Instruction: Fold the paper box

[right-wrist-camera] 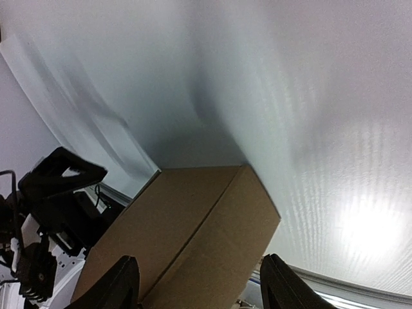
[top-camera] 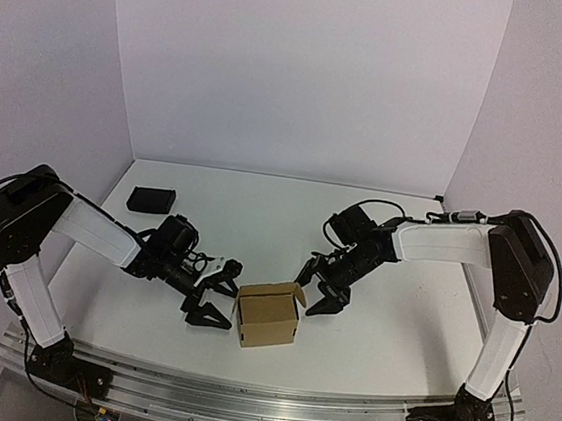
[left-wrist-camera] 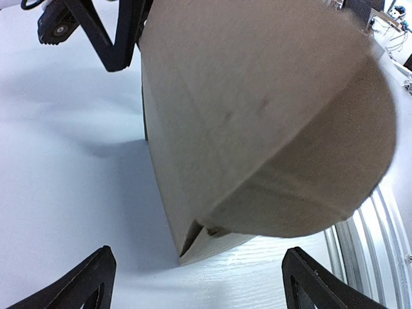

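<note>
Top external view: a white table surface (top-camera: 389, 332) is enclosed at the back and both sides by plain white wall panels (top-camera: 306, 72), which meet it at clean seams. A ribbed aluminium rail (top-camera: 241, 399) runs along the near edge and carries both arm bases.

The paper box (top-camera: 268, 317), a small plain brown cardboard cuboid, stands on the table near the front, roughly midway between the arms. One flap stands raised at its upper right corner. The left wrist view shows a rounded flap on the side facing that camera.

The left gripper (top-camera: 220, 295) lies just to the left of the box, its fingers spread wide with nothing between them. The right gripper (top-camera: 315, 289) sits just beside the raised flap, fingers parted and holding nothing. Whether it touches the flap cannot be determined.

A small black rectangular block (top-camera: 151, 199) lies at the far left of the table, well apart from the box.
</note>
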Controlling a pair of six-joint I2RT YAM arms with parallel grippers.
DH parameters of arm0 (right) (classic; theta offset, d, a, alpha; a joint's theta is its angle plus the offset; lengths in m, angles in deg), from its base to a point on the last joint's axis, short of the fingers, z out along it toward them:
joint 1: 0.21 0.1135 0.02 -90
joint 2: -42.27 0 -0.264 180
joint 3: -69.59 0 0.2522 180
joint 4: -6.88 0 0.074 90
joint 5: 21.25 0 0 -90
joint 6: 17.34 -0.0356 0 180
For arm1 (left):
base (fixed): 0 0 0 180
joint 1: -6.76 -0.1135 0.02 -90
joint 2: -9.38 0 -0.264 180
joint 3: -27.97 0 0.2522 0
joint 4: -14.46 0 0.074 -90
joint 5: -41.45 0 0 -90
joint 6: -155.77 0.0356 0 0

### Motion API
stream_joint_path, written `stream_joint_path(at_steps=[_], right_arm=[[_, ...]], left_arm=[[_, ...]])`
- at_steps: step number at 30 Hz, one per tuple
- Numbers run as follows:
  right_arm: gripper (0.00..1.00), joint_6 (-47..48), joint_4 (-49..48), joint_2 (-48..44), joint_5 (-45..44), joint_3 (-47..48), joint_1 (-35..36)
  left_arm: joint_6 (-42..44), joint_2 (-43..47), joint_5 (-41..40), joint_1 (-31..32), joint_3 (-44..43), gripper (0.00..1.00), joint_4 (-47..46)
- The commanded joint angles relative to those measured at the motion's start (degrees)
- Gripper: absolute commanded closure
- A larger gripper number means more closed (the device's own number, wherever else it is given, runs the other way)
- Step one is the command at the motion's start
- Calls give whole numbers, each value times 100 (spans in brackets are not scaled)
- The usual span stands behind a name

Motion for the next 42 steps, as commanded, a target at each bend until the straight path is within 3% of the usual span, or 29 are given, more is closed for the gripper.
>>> stream_joint_path(at_steps=[1, 10, 12, 15, 18, 21, 24, 26, 34, 42], right_arm=[[35, 754, 614, -361, -494, 275, -124], [39, 1272, 895, -596, -943, 474, -404], [52, 1542, 1039, -737, -1205, 513, -481], [84, 2000, 1240, -905, -1371, 587, -493], [100, 2129, 1248, -984, -1036, 544, -485], [100, 2160, 1238, -1053, -885, 494, -412], [100, 2173, 1227, -985, -661, 588, -307], [100, 2188, 1236, -903, -537, 686, -188], [100, 2143, 1237, -768, -347, 702, 53], [100, 2105, 1236, -754, -319, 605, 121]], left_arm=[[238, 504, 218, -47, -117, 7, 288], [399, 898, 378, -59, -165, 7, 770], [443, 1120, 392, -57, -146, 7, 936], [375, 1452, 133, -71, -139, 9, 1477], [34, 2113, -128, -172, 27, 33, 1472], [-160, 2614, 23, -171, 240, 67, 1339], [-457, 2412, 190, -142, 203, 88, 1242], [-479, 2081, 96, -99, -47, 98, 1490], [282, 1544, -66, -2, -480, 100, 1921], [155, 1578, 117, 353, -471, 100, 1734]])
